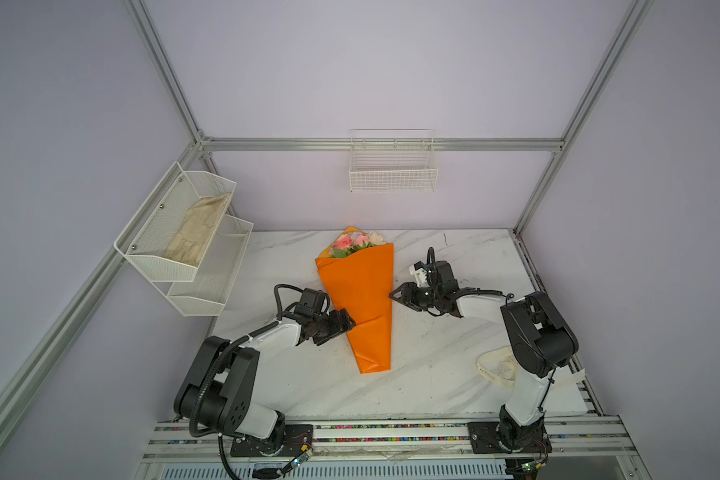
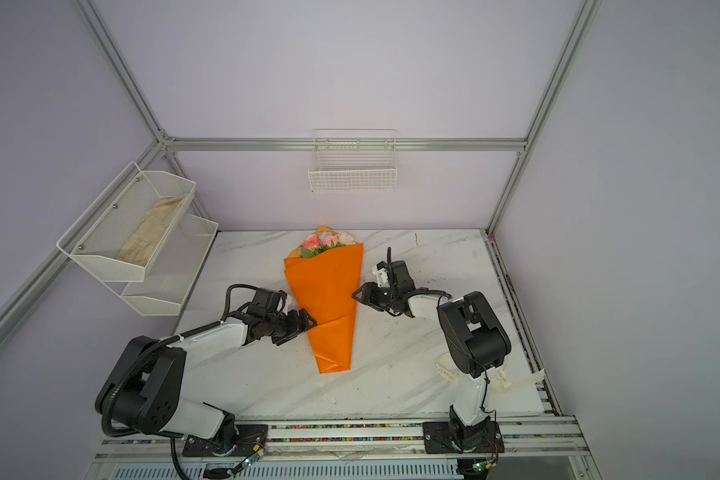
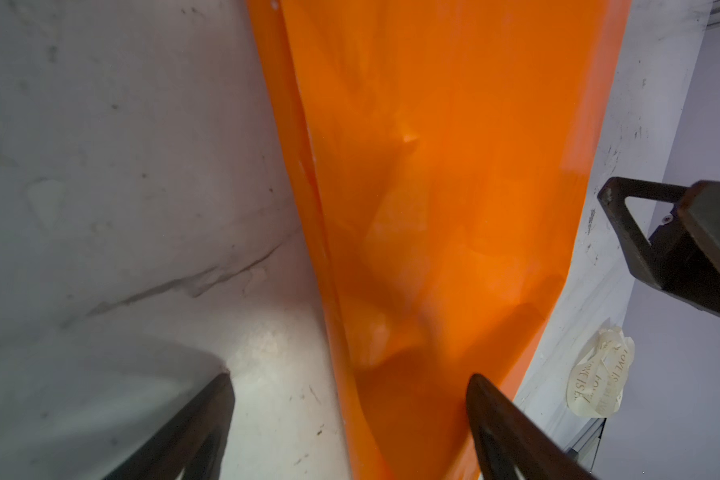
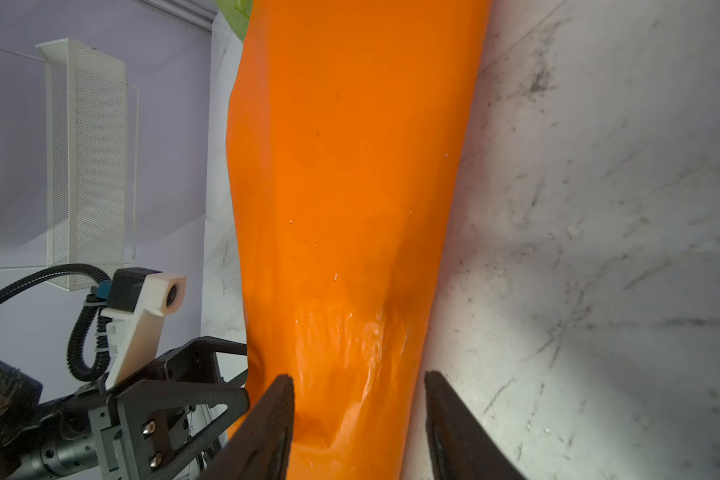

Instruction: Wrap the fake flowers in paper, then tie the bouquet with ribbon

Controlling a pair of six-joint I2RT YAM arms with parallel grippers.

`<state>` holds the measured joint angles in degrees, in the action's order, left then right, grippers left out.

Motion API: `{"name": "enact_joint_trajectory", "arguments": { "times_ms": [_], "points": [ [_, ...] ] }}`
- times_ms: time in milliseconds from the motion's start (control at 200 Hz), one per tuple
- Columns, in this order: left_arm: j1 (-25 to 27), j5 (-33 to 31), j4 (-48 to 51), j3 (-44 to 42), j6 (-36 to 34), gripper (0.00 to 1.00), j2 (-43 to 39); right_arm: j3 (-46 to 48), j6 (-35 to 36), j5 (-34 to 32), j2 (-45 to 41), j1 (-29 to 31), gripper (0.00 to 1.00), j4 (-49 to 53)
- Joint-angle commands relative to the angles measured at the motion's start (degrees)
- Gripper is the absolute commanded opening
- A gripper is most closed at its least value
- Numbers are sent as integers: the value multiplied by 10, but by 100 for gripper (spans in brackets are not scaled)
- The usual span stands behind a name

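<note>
Your bouquet of fake flowers point(image 1: 360, 299) lies in the middle of the table point(image 1: 433, 365), blooms far, wrapped tip near. Your left gripper point(image 1: 350, 323) sits at its left edge and your right gripper point(image 1: 393, 294) at its right edge. Both have their jaws spread, pinching nothing.

The bouquet point(image 1: 360, 299) has its stems hidden inside orange wrap in both top views. At lower right the cream ribbon point(image 1: 486, 372) lies partly behind the right arm point(image 1: 541, 328), lettering too small to read. Both wrist views crop the bouquet top and bottom.
</note>
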<state>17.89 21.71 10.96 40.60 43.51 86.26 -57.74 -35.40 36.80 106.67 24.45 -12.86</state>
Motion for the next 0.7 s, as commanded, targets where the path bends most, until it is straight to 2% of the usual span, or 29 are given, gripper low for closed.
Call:
{"name": "enact_joint_trajectory", "arguments": {
  "times_ms": [0, 100, 345, 435, 585, 655, 695],
  "points": [
    [-16, 54, -71, 43, 20, 83, 18, -11, -11, -8, 26, 3, 54, -28],
    [-31, 58, -87, 43, 24, 74, 37, -23, -18, -9, 49, 4, 54, -36],
    [-51, 90, -151, 52, 25, 42, 94, -59, -33, -4, 113, 4, 55, -55],
    [-53, 99, -164, 64, 23, 33, 119, -79, -38, -1, 141, 4, 55, -60],
    [-53, 109, -180, 87, 16, 22, 156, -103, -44, 13, 173, 2, 47, -81],
    [-53, 117, -179, 104, 10, 18, 173, -110, -47, 19, 180, -1, 38, -89],
    [-53, 119, -177, 114, 8, 17, 181, -112, -48, 17, 180, -3, 36, -92]
  ]
}}
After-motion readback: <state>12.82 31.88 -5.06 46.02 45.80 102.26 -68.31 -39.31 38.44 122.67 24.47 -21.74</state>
